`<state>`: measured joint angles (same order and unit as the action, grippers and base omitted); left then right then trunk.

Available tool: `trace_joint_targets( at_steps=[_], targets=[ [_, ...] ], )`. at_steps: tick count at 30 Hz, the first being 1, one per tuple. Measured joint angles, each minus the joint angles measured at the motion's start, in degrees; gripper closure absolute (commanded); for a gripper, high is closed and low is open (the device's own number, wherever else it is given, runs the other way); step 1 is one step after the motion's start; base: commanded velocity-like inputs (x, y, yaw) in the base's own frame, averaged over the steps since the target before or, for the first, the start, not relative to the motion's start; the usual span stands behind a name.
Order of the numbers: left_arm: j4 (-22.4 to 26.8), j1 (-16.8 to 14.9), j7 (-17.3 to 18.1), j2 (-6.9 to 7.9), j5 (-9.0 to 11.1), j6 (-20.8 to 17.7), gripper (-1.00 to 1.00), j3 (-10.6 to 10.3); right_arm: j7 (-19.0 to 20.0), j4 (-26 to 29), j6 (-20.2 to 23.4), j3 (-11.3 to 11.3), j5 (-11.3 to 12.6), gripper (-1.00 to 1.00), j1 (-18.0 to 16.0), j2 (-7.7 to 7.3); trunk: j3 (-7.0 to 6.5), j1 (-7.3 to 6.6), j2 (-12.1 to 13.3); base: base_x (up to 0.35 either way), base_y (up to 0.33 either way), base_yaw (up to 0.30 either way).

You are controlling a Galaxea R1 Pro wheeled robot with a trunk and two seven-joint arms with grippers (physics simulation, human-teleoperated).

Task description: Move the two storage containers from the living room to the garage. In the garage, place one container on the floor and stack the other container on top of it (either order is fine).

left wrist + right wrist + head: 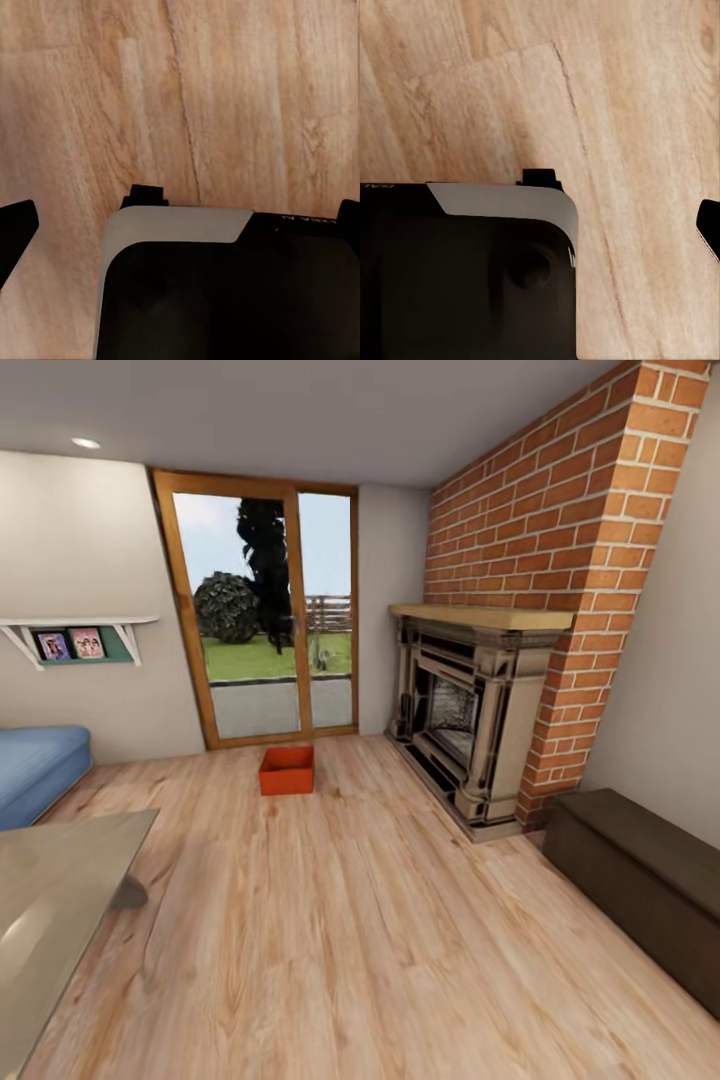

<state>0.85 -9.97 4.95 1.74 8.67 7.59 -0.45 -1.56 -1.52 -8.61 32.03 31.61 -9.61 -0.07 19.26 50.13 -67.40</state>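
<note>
Living room of pale wood planks [350,920]; one red-orange rectangular storage container [287,770] near brick fireplace [470,710]; finger spread unreadable.

home living room: brick fireplace [470,710], blue sofa [35,765], wood-plank floor [350,920].

The fireplace [470,715] serves as the reference point. It has a beige stone surround and a pale wood mantel [480,616], set into a red brick chimney breast [560,530] that rises to the ceiling. Beside it, along the same wall toward the viewer, stands a dark brown low bench [645,880]. Across the corner from it, a wood-framed glass door [265,615] shows lawn, shrubs and a fence in daylight. Farther along that wall hangs a white shelf [75,635] with framed photos. A blue sofa [38,768] and a glass-topped table [55,900] sit well apart from the fireplace. Light wood-plank floor [380,940] covers the room. A recessed ceiling light [86,443] glows.
</note>
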Motion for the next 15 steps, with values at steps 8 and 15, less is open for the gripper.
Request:
trace_joint_targets(
  at_steps=[8, 15],
  targets=[
    [-0.02, 0.0, 0.0, 0.0, 0.02, 0.0, -1.0, 0.0, 0.0, 0.0, 0.0, -0.04, -0.03, -1.0, 0.0, 0.07, -0.02, 0.0, 0.0, 0.322, 0.0, 0.0],
    [-0.02, 0.0, 0.0, 0.0, 0.04, 0.0, -1.0, 0.0, 0.0, 0.0, 0.0, -0.08, 0.04, -1.0, 0.0, 0.12, -0.32, 0.0, 0.0, 0.322, 0.0, 0.0]
  ],
)
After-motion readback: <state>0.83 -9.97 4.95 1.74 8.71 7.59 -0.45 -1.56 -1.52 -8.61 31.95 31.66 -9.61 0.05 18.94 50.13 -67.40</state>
